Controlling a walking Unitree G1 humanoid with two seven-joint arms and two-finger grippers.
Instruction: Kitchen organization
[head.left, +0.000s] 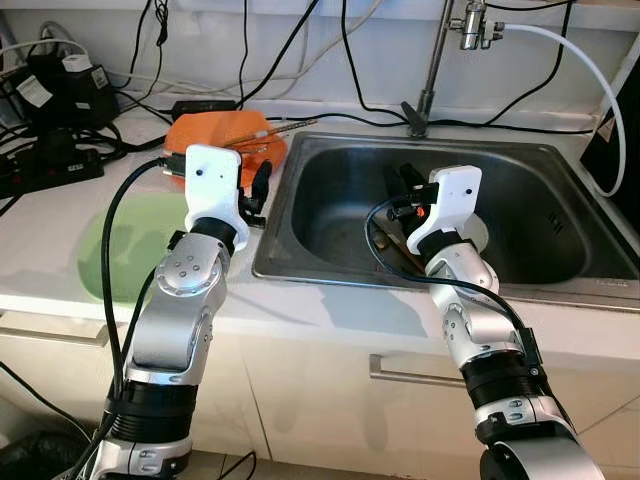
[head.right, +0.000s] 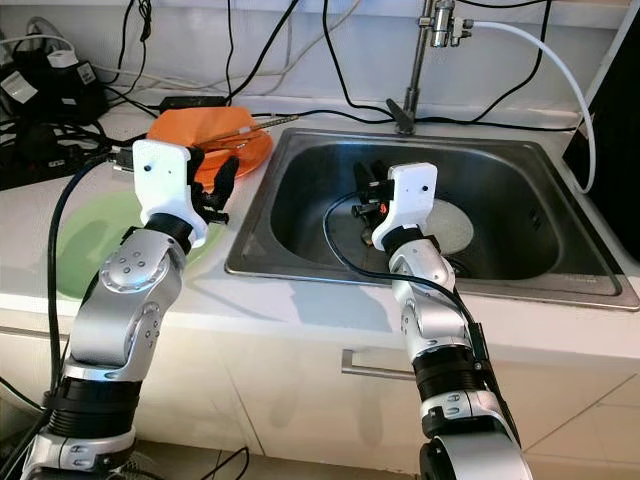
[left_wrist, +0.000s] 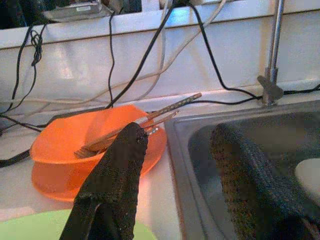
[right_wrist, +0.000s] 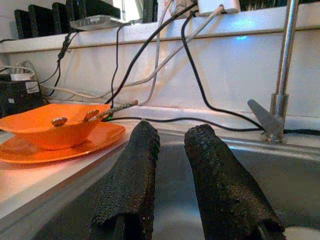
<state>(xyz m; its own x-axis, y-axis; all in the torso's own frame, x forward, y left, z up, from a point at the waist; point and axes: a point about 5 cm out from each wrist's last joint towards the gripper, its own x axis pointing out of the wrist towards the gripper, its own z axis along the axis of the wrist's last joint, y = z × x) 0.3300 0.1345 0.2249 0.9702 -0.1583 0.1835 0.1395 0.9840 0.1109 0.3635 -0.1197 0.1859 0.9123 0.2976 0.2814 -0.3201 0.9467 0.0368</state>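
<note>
An orange bowl (head.left: 212, 135) sits on an orange plate (right_wrist: 65, 147) at the back of the counter, just left of the sink. Chopsticks (head.left: 280, 126), a fork and a spoon lie in the bowl. A pale green plate (head.left: 125, 250) lies nearer the counter's front. My left gripper (head.left: 255, 195) hovers open over the counter between the orange plate and the sink rim, holding nothing. My right gripper (head.left: 405, 182) hovers above the steel sink (head.left: 325, 215), its fingers (right_wrist: 142, 165) a little apart and empty. A white plate (head.right: 455, 228) rests on the sink floor to its right.
The tap (head.left: 432, 70) rises behind the sink, with a white hose (head.left: 600, 90) to its right. Black cables and a power strip (head.left: 45, 165) crowd the back left of the counter. Some dark items (head.left: 385, 242) lie on the sink floor. Cabinet drawers run below.
</note>
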